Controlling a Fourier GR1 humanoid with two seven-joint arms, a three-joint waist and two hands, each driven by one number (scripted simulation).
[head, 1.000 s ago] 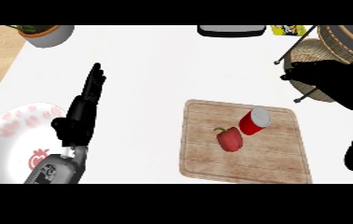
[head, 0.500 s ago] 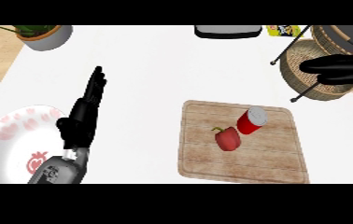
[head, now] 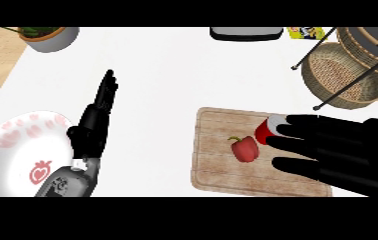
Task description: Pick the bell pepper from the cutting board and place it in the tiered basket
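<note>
1. The bell pepper (head: 246, 148) lies on the wooden cutting board (head: 221, 169) in the lower right part of the frame, a little left of the board's middle. It is red, with a short green stem at its upper left end. Its long axis runs from upper left to lower right, stem end toward the upper left.
2. A red can (head: 267, 127) stands on the board just to the upper right of the pepper, close to it; its right side is hidden behind the hand.
3. The right hand (head: 332, 151) fills the lower right of the frame, over the right part of the board. Its fingers (head: 291, 142) are spread and mostly straight, pointing left toward the pepper, and they hold nothing. The nearest fingertip is just beside the pepper's right side; whether it touches cannot be told.
4. The tiered basket (head: 341, 76), wicker on a dark wire frame, sits at the upper right edge, well apart from the pepper.
5. The left hand (head: 92, 124) rests at the left of the frame, fingers straight and pointing up, wide and empty.
6. A white plate (head: 29, 144) with red patterns lies at the lower left edge, beside that hand.
7. A potted plant (head: 46, 36) is in the upper left corner.
</note>
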